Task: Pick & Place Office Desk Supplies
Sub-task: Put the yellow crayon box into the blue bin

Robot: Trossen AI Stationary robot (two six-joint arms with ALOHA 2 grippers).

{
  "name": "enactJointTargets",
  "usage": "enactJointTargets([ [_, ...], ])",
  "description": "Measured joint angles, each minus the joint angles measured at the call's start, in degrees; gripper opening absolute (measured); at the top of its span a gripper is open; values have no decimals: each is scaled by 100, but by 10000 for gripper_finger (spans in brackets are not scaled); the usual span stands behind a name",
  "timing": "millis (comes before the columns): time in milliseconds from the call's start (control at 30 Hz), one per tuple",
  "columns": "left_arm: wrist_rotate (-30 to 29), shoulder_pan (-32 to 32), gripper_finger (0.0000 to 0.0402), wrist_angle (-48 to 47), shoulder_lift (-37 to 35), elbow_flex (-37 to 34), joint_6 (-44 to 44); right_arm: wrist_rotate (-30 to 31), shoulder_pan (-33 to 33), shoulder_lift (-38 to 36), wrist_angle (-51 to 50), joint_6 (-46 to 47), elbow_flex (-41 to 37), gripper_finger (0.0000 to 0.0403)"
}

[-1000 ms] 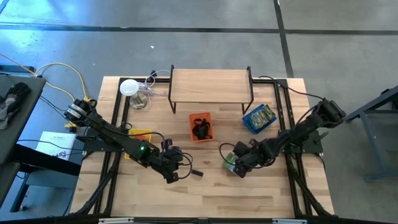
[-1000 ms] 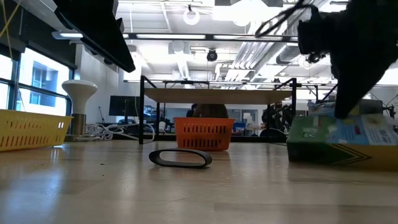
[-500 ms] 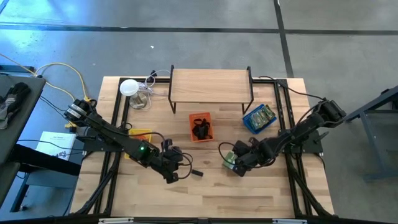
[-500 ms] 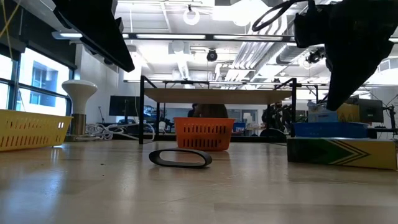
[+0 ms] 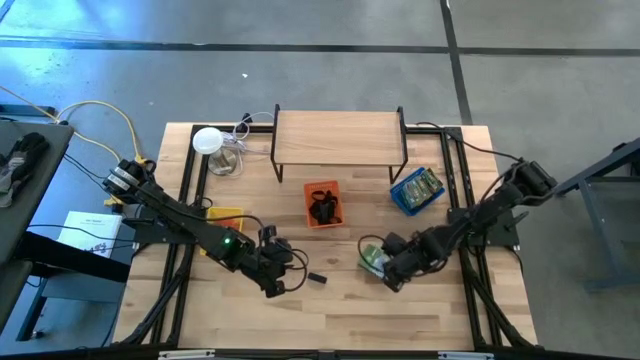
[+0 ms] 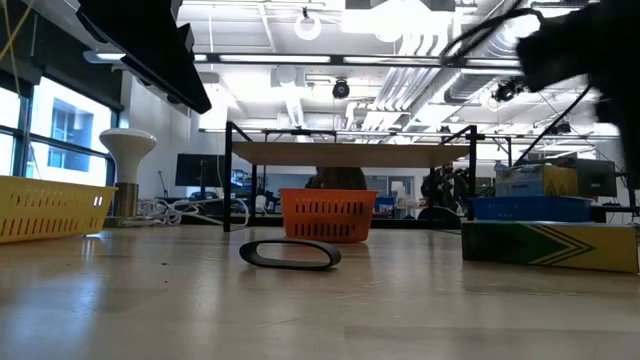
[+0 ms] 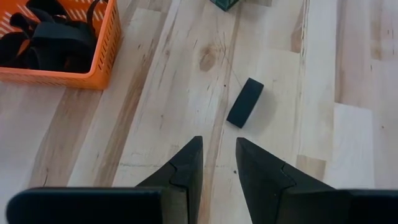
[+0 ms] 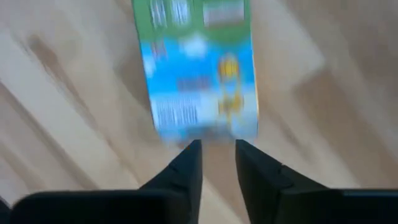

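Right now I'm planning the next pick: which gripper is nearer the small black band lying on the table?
Left. The left gripper sits just beside the black band; the right gripper is farther off, at the green box.

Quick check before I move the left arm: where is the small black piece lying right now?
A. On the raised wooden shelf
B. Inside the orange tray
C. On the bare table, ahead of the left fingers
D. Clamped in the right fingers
C: the left wrist view shows the small black piece flat on the table, apart from the orange tray and beyond the left gripper.
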Motion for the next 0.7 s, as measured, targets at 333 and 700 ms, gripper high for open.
enactJointTargets([
  [333,1,2,91,0,0,0,0,-300,764,-6,-181,462,-43,123],
  [700,19,-70,91,0,0,0,25,232,1502,-7,2213,861,-1175,85],
])
